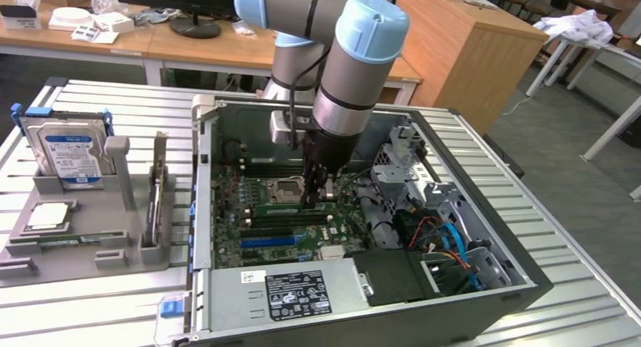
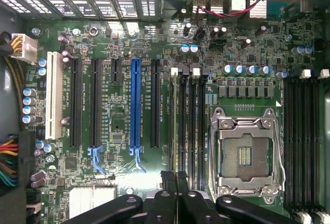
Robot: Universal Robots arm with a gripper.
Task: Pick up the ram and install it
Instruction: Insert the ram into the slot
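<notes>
— Exterior view first. Where's the gripper [image 1: 318,199]?

— Down inside the open computer case [image 1: 521,287], low over the motherboard [image 1: 251,245]. The arm reaches in from above.

— And the ram [image 1: 288,208]?

— It's a green stick on its long edge right under the fingertips, running towards the exterior view's left. The pincer is shut over it. I can't tell whether it sits in a slot or just above one.

— Anything outside the case?

— On the exterior view's left, a grey tray [image 1: 90,245] with a hard drive [image 1: 65,148] standing upright in it.

— Now the wrist view.

— The two dark fingers [image 2: 167,182] of the gripper [image 2: 174,176] stand close together. The ram [image 2: 173,131] shows edge-on as a thin line running away from them. It lies along the black memory slots [image 2: 193,126], between the processor socket [image 2: 246,154] and the blue slot [image 2: 135,105].
</notes>
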